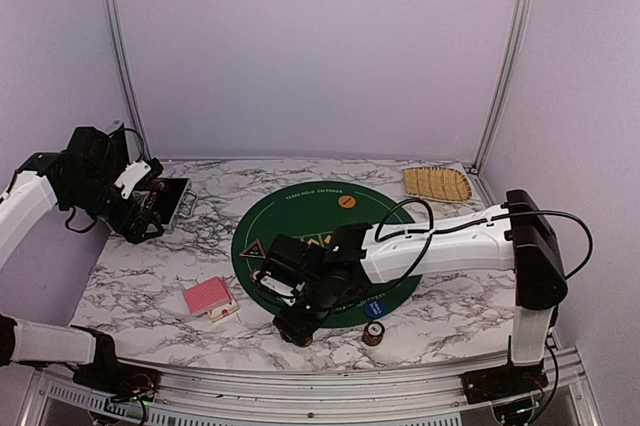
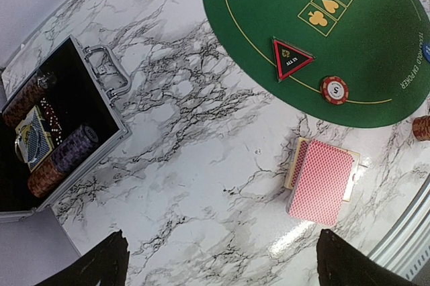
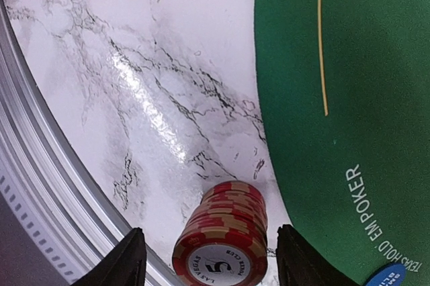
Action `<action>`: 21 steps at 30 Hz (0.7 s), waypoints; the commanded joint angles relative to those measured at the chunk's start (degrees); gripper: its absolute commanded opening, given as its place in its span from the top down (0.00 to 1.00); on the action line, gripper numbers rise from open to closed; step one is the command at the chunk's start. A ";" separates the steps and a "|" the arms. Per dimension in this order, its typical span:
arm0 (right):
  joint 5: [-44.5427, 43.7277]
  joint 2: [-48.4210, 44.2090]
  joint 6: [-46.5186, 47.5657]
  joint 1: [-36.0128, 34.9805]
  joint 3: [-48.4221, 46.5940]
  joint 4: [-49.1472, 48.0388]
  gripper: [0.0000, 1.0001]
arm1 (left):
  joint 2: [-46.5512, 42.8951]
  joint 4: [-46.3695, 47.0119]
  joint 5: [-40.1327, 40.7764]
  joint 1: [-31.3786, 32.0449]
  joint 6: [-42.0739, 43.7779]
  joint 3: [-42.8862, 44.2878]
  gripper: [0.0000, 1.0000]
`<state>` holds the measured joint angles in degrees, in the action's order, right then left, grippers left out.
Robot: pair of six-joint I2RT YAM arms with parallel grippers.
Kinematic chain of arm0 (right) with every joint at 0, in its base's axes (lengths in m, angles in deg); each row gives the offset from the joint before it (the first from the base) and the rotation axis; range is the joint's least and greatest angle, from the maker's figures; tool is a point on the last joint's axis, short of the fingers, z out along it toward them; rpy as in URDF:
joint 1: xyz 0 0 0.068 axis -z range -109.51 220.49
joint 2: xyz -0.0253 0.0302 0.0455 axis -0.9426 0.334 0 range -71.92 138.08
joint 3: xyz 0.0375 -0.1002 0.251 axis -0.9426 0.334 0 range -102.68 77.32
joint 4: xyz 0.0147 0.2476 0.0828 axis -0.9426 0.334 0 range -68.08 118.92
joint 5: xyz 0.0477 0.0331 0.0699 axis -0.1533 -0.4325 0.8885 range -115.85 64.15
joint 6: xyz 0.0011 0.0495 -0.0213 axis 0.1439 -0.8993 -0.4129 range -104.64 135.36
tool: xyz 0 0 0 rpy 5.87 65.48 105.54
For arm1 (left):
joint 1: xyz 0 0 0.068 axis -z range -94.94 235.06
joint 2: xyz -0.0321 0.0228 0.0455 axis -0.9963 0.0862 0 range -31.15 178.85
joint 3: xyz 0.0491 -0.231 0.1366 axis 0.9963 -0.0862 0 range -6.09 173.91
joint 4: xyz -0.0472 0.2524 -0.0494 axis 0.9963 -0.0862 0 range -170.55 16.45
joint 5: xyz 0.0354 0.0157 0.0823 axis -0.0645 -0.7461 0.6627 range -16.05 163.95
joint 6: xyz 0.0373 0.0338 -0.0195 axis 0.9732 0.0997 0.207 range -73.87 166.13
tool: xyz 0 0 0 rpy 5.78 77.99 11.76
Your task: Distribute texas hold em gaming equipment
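Hanging nr open case, left gripper spread wide, empty. Right gripper low at green mat near edge, jaws apart, nothing held. Chip stack on marble between its fingers. Card deck beside mat; triangle marker and single chip on mat.

Both arms wear one livery: glossy white shells over the long links, matte black housings at every joint. The right arm has a boxy black elbow block, and thin black cables run along its white forearm. The left arm shows a small white cover among black wrist parts. The left pincer and right pincer are alike, with plain black, blunt-ended fingers.
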<state>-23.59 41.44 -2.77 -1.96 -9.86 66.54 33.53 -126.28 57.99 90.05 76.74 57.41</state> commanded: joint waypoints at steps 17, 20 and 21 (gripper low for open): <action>-2.00 -0.55 -0.26 -0.78 -2.46 1.81 0.85 | -0.88 -1.67 0.22 0.19 -0.20 0.73 0.01; -2.00 -0.96 -0.33 -0.77 -3.55 2.91 0.88 | -0.88 -1.67 0.32 0.19 -0.16 0.74 0.01; -2.00 -1.17 -0.44 -0.77 -3.94 3.26 0.88 | -0.83 -1.67 0.28 0.19 -0.12 0.79 0.01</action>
<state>-24.90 41.74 -2.68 -2.26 -10.39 67.63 33.53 -126.28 58.05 90.05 76.76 57.41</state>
